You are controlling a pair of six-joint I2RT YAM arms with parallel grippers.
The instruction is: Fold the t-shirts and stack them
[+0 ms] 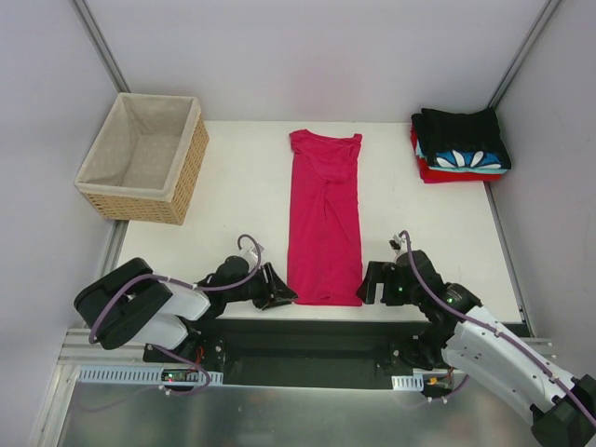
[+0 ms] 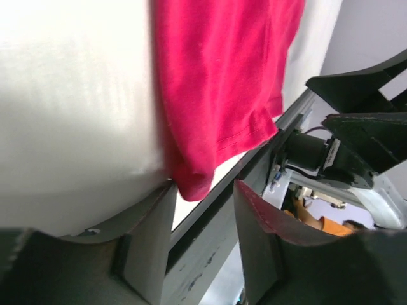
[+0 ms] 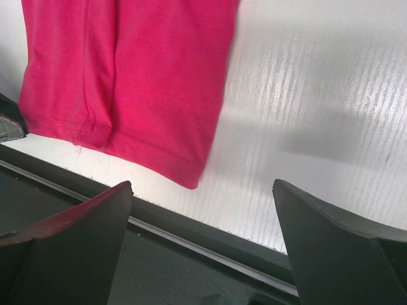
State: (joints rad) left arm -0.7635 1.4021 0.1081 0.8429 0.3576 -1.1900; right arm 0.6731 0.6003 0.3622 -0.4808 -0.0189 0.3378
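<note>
Nearest us, the left end effector [image 2: 203,190] sits at the near left hem corner of the pink t-shirt [image 1: 324,223]. Its fingers are partly spread, and the corner lies at their mouth, not yet clamped as far as we can see. The right end effector [image 3: 202,184] waits just off the shirt's near right hem corner, spread wide and holding nothing. We judge both are placed there so the two corners can be lifted together and carried toward the collar.

The shirt lies flat on the worktop [image 1: 242,205] as a long narrow strip, sides already turned in, so we take the crosswise fold to be the step in hand. Level with the shirt's collar and to its right sits the stack of folded t-shirts [image 1: 463,144], black on top, where this one should end up. The basket [image 1: 144,158] stands well to the shirt's left.
</note>
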